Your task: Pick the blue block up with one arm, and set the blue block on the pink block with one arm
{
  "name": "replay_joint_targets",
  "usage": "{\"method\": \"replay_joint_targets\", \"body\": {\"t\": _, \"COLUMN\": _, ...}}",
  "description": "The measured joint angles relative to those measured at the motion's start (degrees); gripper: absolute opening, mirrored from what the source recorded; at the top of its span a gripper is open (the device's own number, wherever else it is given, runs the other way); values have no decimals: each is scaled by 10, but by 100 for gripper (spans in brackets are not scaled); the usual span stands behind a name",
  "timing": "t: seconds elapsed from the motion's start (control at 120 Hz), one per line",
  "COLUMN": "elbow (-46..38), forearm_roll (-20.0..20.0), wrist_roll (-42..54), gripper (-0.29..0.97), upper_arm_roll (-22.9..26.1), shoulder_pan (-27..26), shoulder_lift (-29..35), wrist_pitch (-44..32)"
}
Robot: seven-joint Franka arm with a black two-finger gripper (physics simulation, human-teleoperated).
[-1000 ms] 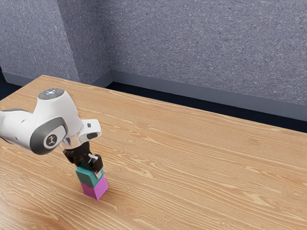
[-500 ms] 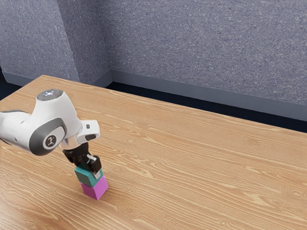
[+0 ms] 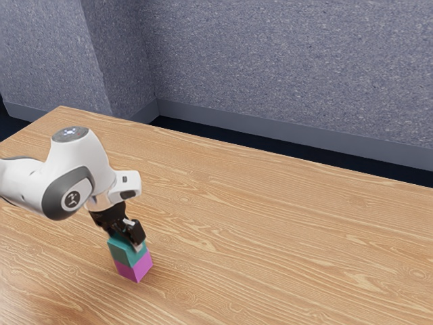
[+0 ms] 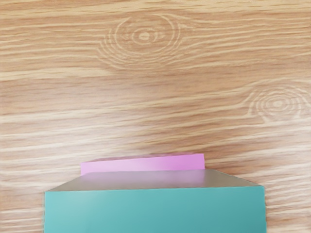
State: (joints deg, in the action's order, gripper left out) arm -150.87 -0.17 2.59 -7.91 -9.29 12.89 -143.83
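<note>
**Blue on pink: set down, release to come**

Pale wood grain with knots and rings runs across the broad table (image 3: 284, 223), and a speckled grey wall (image 3: 284, 61) with a darker baseboard (image 3: 291, 132) closes the room behind it.

My black two-finger gripper (image 3: 128, 237) hangs low near the table's front corner on the exterior view's left. It is clamped from two sides on the matte, teal-tinted blue block (image 3: 119, 249), a plain cube with crisp edges. Directly beneath it sits the flat-sided, magenta pink block (image 3: 135, 267), a cube of about the same build, standing on the wood. From the side the two read as one short tower, with blue touching pink and no gap that I can make out.

Under my hand, the blue block's top face (image 4: 155, 211) is large and close. A thin strip of the pink block (image 4: 143, 162) peeks past its far edge, so the stack looks slightly offset rather than perfectly flush.

I judge the task to be at its last step. The pick and the carry are over, and the placing is all but made. The next move calls for spreading my fingers evenly and lifting straight up. Both cubes look smooth and hard, so any sideways drag could slide the top one off its small seat.
</note>
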Motion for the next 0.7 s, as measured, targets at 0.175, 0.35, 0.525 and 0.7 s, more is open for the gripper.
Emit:
{"method": "replay_joint_targets", "body": {"t": 0.175, "elbow": 3, "forearm_roll": 0, "wrist_roll": 9, "gripper": 62, "upper_arm_roll": -11, "shoulder_pan": -1, "shoulder_lift": 30, "wrist_pitch": 2}}
{"method": "replay_joint_targets", "body": {"t": 0.35, "elbow": 51, "forearm_roll": 2, "wrist_roll": 16, "gripper": 64, "upper_arm_roll": -18, "shoulder_pan": 4, "shoulder_lift": 66, "wrist_pitch": 39}}
{"method": "replay_joint_targets", "body": {"t": 0.525, "elbow": 82, "forearm_roll": 7, "wrist_roll": 12, "gripper": 65, "upper_arm_roll": -22, "shoulder_pan": 2, "shoulder_lift": 69, "wrist_pitch": 92}}
{"method": "replay_joint_targets", "body": {"t": 0.7, "elbow": 86, "forearm_roll": 9, "wrist_roll": 6, "gripper": 66, "upper_arm_roll": -22, "shoulder_pan": 3, "shoulder_lift": 69, "wrist_pitch": 120}}
